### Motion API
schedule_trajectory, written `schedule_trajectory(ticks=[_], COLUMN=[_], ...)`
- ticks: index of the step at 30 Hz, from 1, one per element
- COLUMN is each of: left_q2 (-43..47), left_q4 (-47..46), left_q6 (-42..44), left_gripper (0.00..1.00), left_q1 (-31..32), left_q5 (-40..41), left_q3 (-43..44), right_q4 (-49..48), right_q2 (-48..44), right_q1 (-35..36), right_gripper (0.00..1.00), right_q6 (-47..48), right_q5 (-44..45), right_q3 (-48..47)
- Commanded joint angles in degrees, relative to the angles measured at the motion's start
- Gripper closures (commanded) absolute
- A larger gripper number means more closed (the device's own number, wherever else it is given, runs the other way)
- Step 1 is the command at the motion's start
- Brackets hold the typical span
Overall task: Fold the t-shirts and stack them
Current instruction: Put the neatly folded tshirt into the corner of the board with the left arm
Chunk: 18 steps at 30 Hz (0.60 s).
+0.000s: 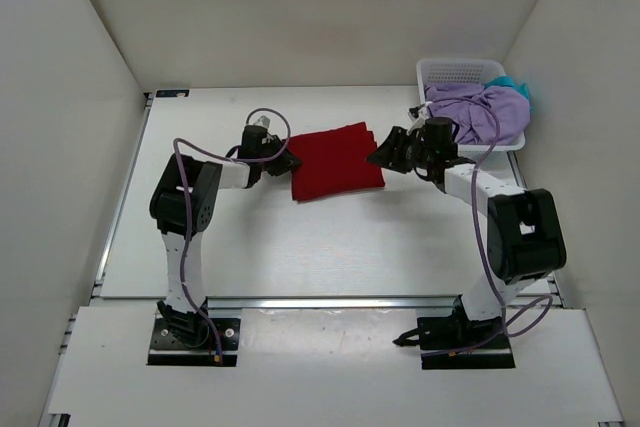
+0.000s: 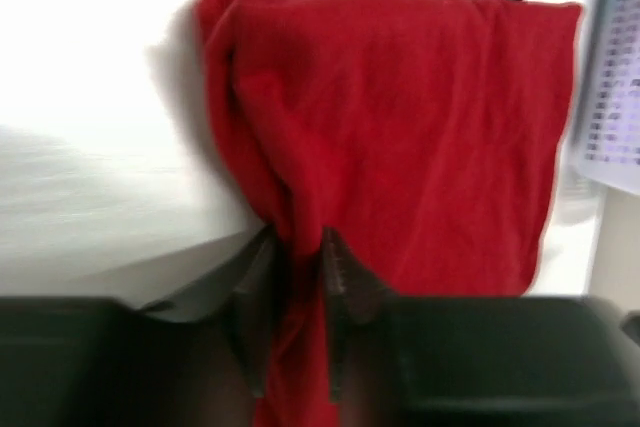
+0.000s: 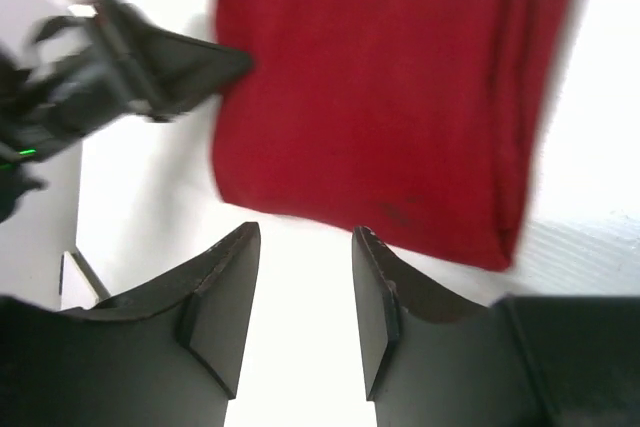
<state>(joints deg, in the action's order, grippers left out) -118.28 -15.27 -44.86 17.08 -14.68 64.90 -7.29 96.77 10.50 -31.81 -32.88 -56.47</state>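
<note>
The left gripper point(image 2: 298, 244) has its two dark fingers pinched on a bunched fold at the edge of the soft, wrinkly red t-shirt point(image 2: 420, 127). The right gripper point(image 3: 305, 237) stands with its fingers apart and nothing between them. From where I stand the fold looks about done, and this is the tidying of it. I'd say the left gripper should keep its hold and draw the folded t-shirt to the left of the table, low and slow, before letting go, so the layers lie square. The right should lift away without brushing the cloth. The risk, to my eye, is the raised lump on the left side springing open.

The red t-shirt lies folded to a rough rectangle on the white table point(image 1: 250, 247), between the two grippers. Its left edge is inside the left fingers, and its right edge is just beside the right gripper's tips, not touching them. Further right, a crumpled lavender t-shirt point(image 1: 480, 107) and a bit of teal t-shirt point(image 1: 525, 85) sit in the white plastic mesh basket point(image 1: 455, 69), well apart from the left gripper but right beside the right one
</note>
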Motion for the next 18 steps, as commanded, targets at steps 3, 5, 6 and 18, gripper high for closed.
schedule_trajectory(ticks=[3, 5, 6, 18], left_q2=[-4.59, -5.03, -4.94, 10.52], left_q4=[1.73, 3.66, 5.23, 1.30], left_q6=[-2.42, -2.95, -2.86, -7.87], left_gripper=[0.95, 1.00, 1.00, 1.00], left_q1=[4.01, 3.84, 2.71, -30.34], left_q5=[-2.11, -2.11, -2.20, -2.20], left_q3=[5.30, 9.44, 11.71, -0.64], right_q4=[-3.79, -3.52, -3.26, -6.51], right_q2=[-5.80, -6.76, -7.47, -8.27], right_q1=[2.24, 2.42, 2.16, 4.35], right_gripper=[0.61, 0.61, 0.62, 0.64], right_q6=[-0.79, -0.36, 0.25, -0.27], right_q5=[-0.16, -0.60, -0.25, -4.46], right_q3=[3.82, 5.22, 6.53, 12.17])
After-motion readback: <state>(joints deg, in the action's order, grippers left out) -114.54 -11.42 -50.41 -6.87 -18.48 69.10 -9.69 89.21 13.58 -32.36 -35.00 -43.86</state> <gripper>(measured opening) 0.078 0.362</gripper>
